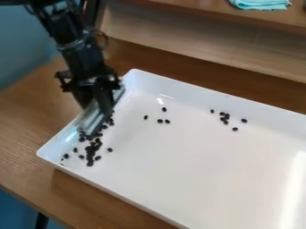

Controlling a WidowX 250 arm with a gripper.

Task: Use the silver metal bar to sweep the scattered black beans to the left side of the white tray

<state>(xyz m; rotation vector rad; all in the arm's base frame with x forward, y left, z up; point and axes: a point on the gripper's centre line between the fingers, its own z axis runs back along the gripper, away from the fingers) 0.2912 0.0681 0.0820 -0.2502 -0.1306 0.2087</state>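
Low, tool (pixel 103 111) at clear strip (pixel 90 120), beans (pixel 90 154), tray (pixel 203 96)

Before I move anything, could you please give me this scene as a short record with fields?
gripper: over the tray's left end, fingers shut on a translucent flat piece
container: white rectangular tray on a wooden table
contents: small dark bean-like pieces
main cluster: below the gripper in the picture
scattered pieces: two loose groups farther right
background: turquoise cloth on a raised wooden shelf
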